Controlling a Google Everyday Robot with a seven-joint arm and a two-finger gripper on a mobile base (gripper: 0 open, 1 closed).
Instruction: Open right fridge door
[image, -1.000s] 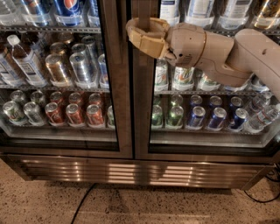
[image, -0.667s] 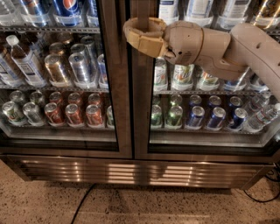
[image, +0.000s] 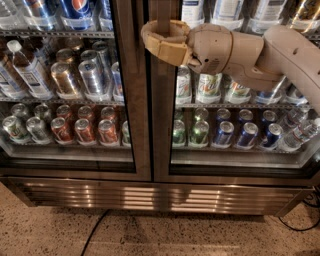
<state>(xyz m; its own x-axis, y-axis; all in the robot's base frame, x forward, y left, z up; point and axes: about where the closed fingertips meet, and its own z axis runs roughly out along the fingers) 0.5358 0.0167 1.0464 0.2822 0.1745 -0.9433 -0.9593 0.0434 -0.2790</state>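
**A:** Where are we finding the right fridge door (image: 235, 145)?

**B:** We are seeing it closed, flush beside the left door (image: 65, 100), with green-and-white cans (image: 209, 86) and blue cans (image: 247, 134) showing through its glass.

**A:** And the gripper (image: 161, 37)?

**B:** We are seeing it high on that door's inner upright, right at the seam between the two doors. Its fingers (image: 162, 49) are curling round the dark metal strip and closing on it, with nothing else in the grasp.

**A:** How are we expecting the door to handle?

**B:** We are judging it heavy and stiff, being a tall pane in a metal frame, probably with a seal resisting at first. The brushed metal is likely slick, so we are trusting a wrap-around hold over a pinch.

**A:** Where are we taking hold, then?

**B:** We are favouring this same inner upright, presumably the edge farthest from the hinges. We are keeping off the glass, which is the fragile part.
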